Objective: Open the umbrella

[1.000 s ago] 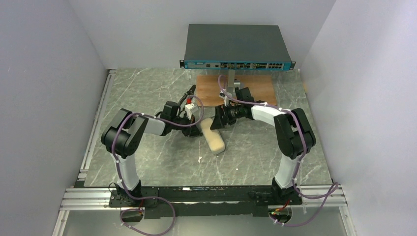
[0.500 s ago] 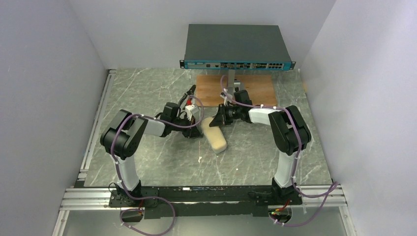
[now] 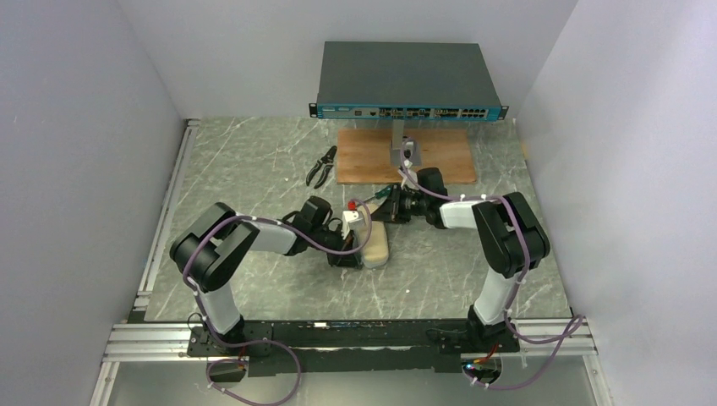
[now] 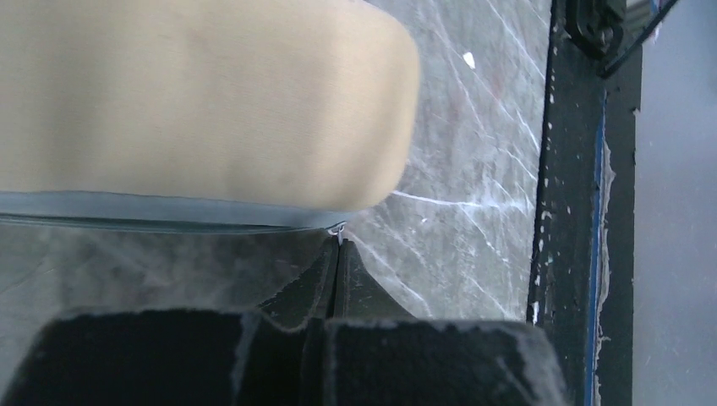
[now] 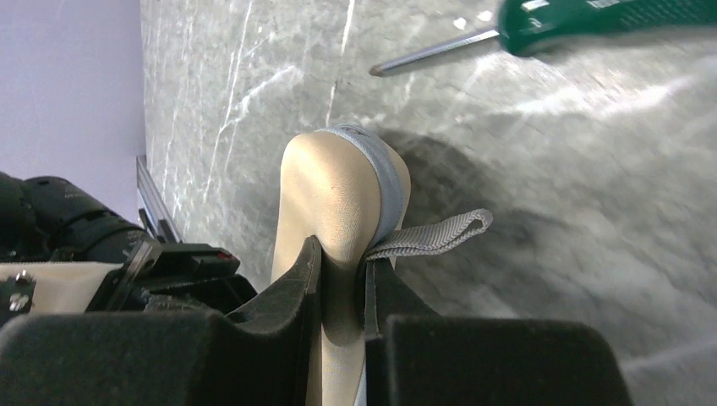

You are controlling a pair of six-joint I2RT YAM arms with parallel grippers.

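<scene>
The umbrella itself is hidden. What the grippers hold is a plump beige zip sleeve point(image 5: 331, 182), and whether the umbrella is inside it cannot be told. The right gripper point(image 5: 342, 255) has its fingers pinched onto one rounded end of the sleeve, so that end bulges out just past the fingertips. A grey webbing loop point(image 5: 440, 234) sticks out sideways beside one finger. A green-handled screwdriver point(image 5: 592, 13) lies on the marble beyond that end, apart from it.

The left gripper point(image 4: 338, 245) has its jaws pressed fully together at the sleeve's grey zip edge point(image 4: 169, 207). A tiny metal loop point(image 4: 338, 227) sits right at its tips. Whether that loop is actually pinched is unclear. The sleeve's body fills the view just ahead of this gripper.

A second ago the right gripper stood wide open beside the sleeve's far end. It has since clamped down on it. The left arm has reached further across and nearer, sliding along the sleeve, and the pliers point(image 3: 320, 167) it overlapped now lie uncovered behind it.
</scene>
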